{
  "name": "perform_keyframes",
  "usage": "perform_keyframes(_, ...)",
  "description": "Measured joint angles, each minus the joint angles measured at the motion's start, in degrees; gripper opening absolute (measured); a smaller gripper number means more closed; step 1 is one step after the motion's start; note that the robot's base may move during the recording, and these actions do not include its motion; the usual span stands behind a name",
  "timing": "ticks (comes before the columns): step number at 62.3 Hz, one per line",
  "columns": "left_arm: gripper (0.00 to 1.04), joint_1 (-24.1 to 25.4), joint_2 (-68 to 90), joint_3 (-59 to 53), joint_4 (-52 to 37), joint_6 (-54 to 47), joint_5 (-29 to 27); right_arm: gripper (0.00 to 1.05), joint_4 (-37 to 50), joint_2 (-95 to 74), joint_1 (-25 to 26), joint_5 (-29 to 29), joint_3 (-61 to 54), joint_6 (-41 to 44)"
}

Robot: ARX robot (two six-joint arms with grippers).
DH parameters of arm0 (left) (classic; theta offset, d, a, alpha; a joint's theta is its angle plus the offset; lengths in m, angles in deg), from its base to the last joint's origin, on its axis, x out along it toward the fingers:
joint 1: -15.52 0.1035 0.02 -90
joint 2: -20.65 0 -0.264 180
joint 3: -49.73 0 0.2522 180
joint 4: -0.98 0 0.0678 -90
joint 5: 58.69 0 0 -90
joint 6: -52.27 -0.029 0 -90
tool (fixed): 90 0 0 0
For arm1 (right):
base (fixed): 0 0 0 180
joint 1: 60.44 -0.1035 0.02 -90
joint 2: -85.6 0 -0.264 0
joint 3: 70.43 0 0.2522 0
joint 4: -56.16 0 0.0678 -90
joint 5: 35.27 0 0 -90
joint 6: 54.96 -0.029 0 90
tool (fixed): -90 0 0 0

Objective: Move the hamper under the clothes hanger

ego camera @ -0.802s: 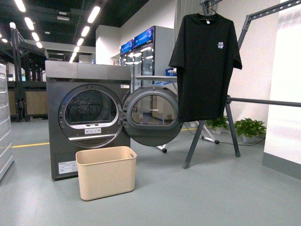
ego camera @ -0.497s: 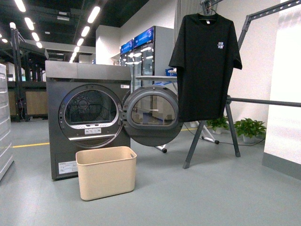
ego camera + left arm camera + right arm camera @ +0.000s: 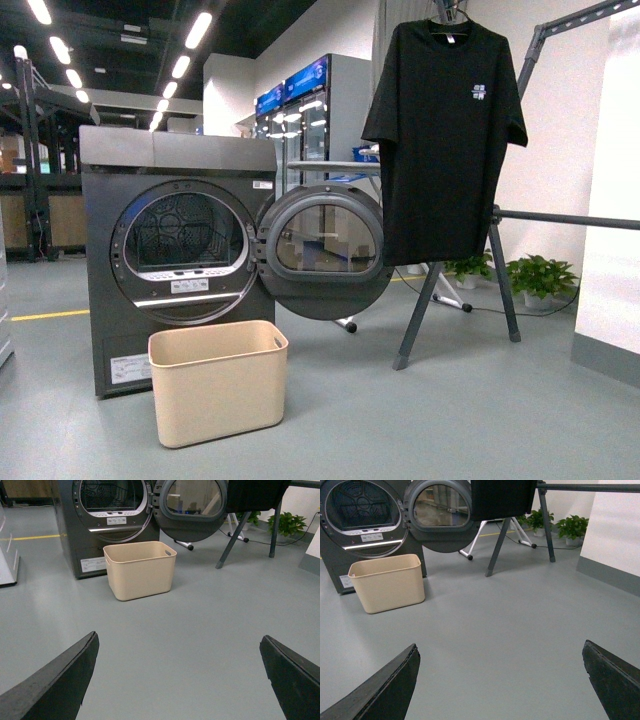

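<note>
The beige hamper (image 3: pixel 218 381) stands on the grey floor just in front of the dryer, left of centre in the front view; it also shows as the hamper (image 3: pixel 141 569) and the hamper (image 3: pixel 387 582) in both wrist views. The dark grey clothes hanger (image 3: pixel 500 262) stands to the right with splayed legs, a black T-shirt (image 3: pixel 443 130) hanging from it. Neither arm shows in the front view. My left gripper (image 3: pixel 178 640) is open over bare floor, well short of the hamper. My right gripper (image 3: pixel 500 645) is open too, with nothing between its fingers.
A grey dryer (image 3: pixel 170 260) stands behind the hamper, its round door (image 3: pixel 324 252) swung open toward the hanger. Potted plants (image 3: pixel 542 274) sit by the white wall (image 3: pixel 612 200) at the right. A white cabinet edge (image 3: pixel 6 560) is at the left.
The whole front view has shifted: the dryer, hamper and hanger look larger and nearer, and the hamper sits lower and further left in the picture.
</note>
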Motion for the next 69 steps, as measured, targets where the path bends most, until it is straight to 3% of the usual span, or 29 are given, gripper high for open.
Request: perform_keyframes(69, 0.98, 0.0, 0.0, 0.0, 0.0, 0.0, 0.0, 0.97, 0.0, 0.0, 0.0, 0.1, 0.0, 0.0)
